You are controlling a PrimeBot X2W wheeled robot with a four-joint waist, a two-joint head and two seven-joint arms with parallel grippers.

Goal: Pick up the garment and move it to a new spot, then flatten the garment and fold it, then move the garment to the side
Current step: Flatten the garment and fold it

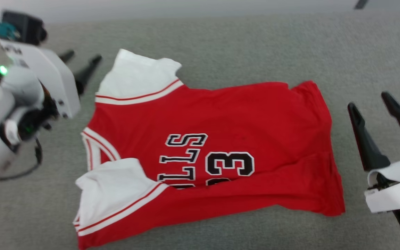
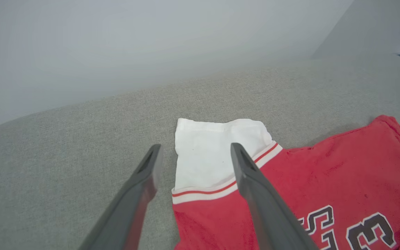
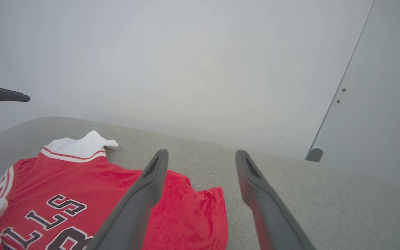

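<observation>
While my left tool (image 1: 81, 57) at ten o'clock and right tool (image 1: 369, 101) at three gape empty by the garment (image 1: 221, 132), a shallow pinch could undo its fold.

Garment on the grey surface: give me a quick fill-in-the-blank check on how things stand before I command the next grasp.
1. The garment lies on the grey surface with its black lettering facing ____.
2. The left end effector hovers beside the garment's ____ panel.
3. The right end effector is off the garment's plain red end, and both end effectors have their jaws ____.

Missing words: up; white; open.
</observation>
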